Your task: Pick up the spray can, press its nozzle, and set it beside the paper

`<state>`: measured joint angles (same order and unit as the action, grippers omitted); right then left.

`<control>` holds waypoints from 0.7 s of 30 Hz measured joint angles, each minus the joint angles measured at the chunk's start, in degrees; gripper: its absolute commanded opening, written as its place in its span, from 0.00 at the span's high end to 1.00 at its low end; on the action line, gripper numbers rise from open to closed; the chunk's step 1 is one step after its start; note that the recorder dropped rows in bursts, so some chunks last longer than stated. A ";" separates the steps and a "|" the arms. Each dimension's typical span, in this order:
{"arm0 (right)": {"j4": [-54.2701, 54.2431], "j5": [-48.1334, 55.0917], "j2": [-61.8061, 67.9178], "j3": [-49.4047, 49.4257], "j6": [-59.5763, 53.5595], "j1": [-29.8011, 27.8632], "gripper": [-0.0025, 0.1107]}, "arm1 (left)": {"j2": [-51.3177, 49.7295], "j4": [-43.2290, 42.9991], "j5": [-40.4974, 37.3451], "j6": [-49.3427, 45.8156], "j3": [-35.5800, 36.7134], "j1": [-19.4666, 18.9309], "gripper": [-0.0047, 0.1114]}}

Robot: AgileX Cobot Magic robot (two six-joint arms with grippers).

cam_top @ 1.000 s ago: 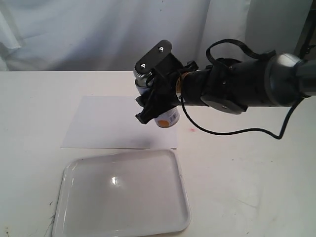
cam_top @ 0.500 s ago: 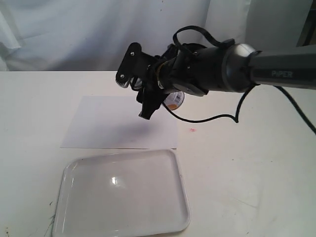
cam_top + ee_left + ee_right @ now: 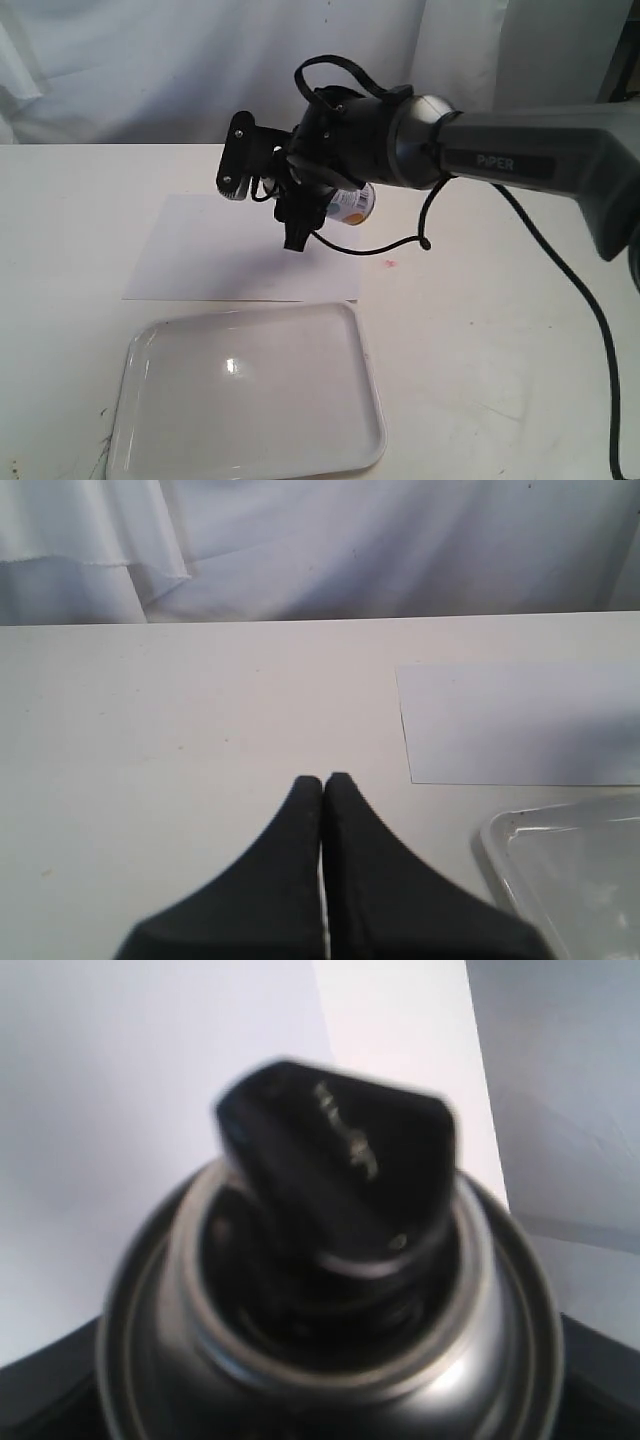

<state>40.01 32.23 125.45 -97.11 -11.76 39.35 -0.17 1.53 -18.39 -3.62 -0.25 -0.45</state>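
In the exterior view, the paper lies flat on the counter, a little left of the middle. The tray lies in front of the paper, nearer to the camera, and its back rim is just beside the paper's front edge. The right gripper reaches in from the right side. It holds the spray can between its fingers, off the counter and above the right rear part of the paper. The nozzle sits on the can's top end, with the paper behind it. The left gripper hangs over bare counter, well apart from the paper and the tray.
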 measured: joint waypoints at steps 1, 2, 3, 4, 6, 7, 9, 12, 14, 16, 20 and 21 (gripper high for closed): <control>-0.53 0.49 0.28 -0.49 -0.32 0.12 0.98 | 0.00 0.00 0.00 0.00 0.00 0.00 0.96; -1.08 0.75 0.68 -0.80 -0.58 0.35 0.98 | 0.00 0.00 0.00 0.00 0.00 0.00 0.96; -1.50 0.86 0.83 -1.08 -1.22 0.62 0.98 | 0.00 0.00 0.00 0.00 0.00 0.00 0.96; -1.99 0.86 0.93 -1.13 -1.53 0.78 0.98 | 0.00 0.00 0.00 0.00 0.00 0.00 0.96; -2.56 0.65 0.93 -1.22 -1.79 1.18 0.98 | 0.00 0.00 0.00 0.00 0.00 0.00 0.96; -2.56 0.39 0.93 -1.22 -1.95 1.26 0.98 | 0.00 0.00 0.00 0.00 0.00 0.00 0.96; -2.56 -0.35 0.93 -1.22 -2.06 1.26 0.98 | 0.00 0.00 0.00 0.00 0.00 0.00 0.96; -2.56 -1.29 0.97 -1.22 0.33 1.26 0.98 | 0.00 0.00 0.00 0.00 0.00 0.00 0.96; -2.56 -2.57 0.97 -1.22 3.18 1.15 0.98 | 0.00 0.00 0.00 0.00 0.00 0.00 0.96; -2.56 -3.69 0.97 -1.22 6.55 0.76 0.98 | 0.00 0.00 0.00 0.00 0.00 0.00 0.96; -2.76 -6.42 -0.63 -0.52 14.20 -0.79 0.98 | 0.00 0.00 0.00 0.00 0.00 0.00 0.96; -2.76 -7.28 -1.24 0.16 15.65 -1.36 0.98 | 0.00 0.00 0.00 0.00 0.00 0.00 0.96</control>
<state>37.24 24.95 124.21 -96.95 3.89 37.98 -0.17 1.53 -18.39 -3.62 -0.25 -0.45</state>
